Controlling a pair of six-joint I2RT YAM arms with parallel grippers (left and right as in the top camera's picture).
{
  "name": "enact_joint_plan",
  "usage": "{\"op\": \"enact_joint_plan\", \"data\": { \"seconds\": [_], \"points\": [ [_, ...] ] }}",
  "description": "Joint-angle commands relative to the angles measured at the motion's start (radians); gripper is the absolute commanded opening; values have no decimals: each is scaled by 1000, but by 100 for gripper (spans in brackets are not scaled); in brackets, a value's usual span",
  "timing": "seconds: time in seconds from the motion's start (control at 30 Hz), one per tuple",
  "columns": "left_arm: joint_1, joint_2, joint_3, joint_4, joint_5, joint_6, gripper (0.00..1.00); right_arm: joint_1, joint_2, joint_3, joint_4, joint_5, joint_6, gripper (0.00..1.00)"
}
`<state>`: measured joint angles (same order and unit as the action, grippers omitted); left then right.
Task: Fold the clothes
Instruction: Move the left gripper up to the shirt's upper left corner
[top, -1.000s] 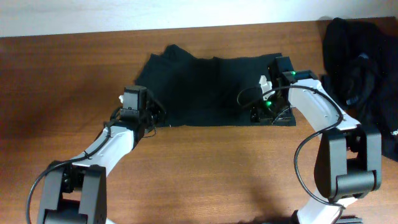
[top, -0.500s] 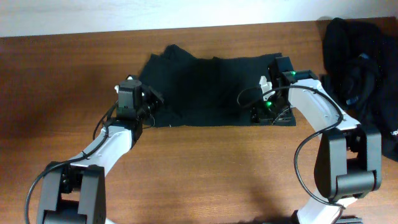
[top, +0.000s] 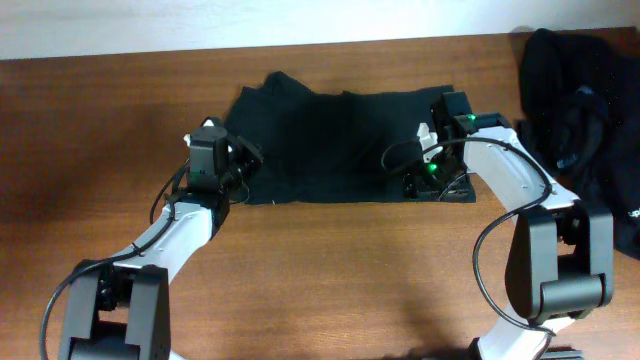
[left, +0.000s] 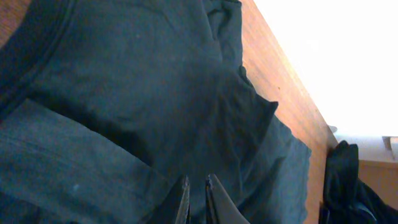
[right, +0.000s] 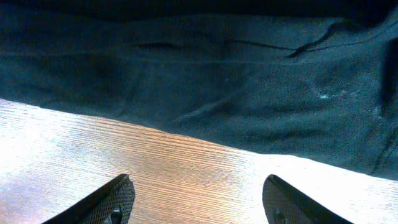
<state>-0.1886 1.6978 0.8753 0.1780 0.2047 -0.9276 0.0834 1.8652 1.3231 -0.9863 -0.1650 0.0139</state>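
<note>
While right tool gapes and left tool's state is unclear, the black garment lies flat, creased.

A black T-shirt is spread flat, slightly rumpled, centrally; more black garments are heaped far right.
</note>
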Motion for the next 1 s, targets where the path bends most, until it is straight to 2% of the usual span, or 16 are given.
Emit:
{"op": "enact_joint_plan", "data": {
  "seconds": [0.0,0.07,0.13,0.2,0.3,0.4,0.47,0.53,0.63,0.67,0.77,0.83,0.97],
  "points": [
    [1,-24,17,5,58,34,10,7,-26,3,2,13,-10,72],
    [1,-24,24,2,78,66,10,7,-26,3,6,12,-10,72],
    [1,-24,48,-18,106,115,10,7,-26,3,8,12,-10,79],
    [1,-24,94,-90,121,168,10,7,-26,3,7,12,-10,80],
    [1,-24,211,-302,106,300,9,7,-26,3,6,5,-10,81],
    [1,-24,349,-555,2,422,9,7,-27,19,2,-19,-10,80],
    [1,-24,414,-684,-76,452,9,8,-27,43,-12,-31,-10,74],
    [1,-24,433,-753,-120,453,9,8,-27,61,-18,-37,-9,58],
    [1,-6,424,-810,-131,455,9,7,-26,64,-8,-35,15,13],
    [1,9,417,-820,-131,455,9,7,-26,64,-6,-32,28,4],
    [1,65,408,-824,-122,490,8,7,-26,64,-2,-33,28,4],
    [1,117,408,-813,-103,514,1,7,-26,64,3,-32,27,4],
    [1,182,408,-788,-43,552,1,7,-26,64,3,-32,27,4]
  ]
}}
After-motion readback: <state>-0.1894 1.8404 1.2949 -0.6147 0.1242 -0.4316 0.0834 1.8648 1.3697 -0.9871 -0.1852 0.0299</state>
